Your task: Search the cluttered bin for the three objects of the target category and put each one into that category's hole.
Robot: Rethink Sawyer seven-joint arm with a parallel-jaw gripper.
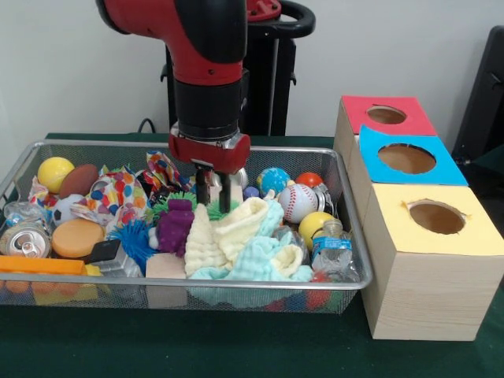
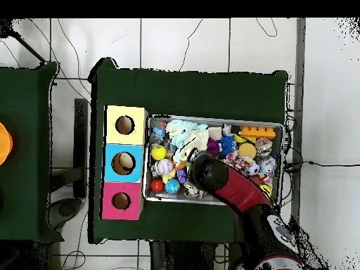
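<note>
We see the arm [image 1: 193, 35] with a thick, rounded shell of glossy red. Under the red part comes a black cylinder segment [image 1: 206, 106] with a matte surface. Below it sits a red wrist plate [image 1: 209, 150] with a thin silver band on top. The gripper [image 1: 213, 191] has two short, flat black fingers [image 1: 202, 189]. Behind the arm stands the black pedestal [image 1: 268, 71] with a curved black handle and a small red piece. In the overhead view the arm [image 2: 235, 188] shows red with black joints and some white markings near the base.
</note>
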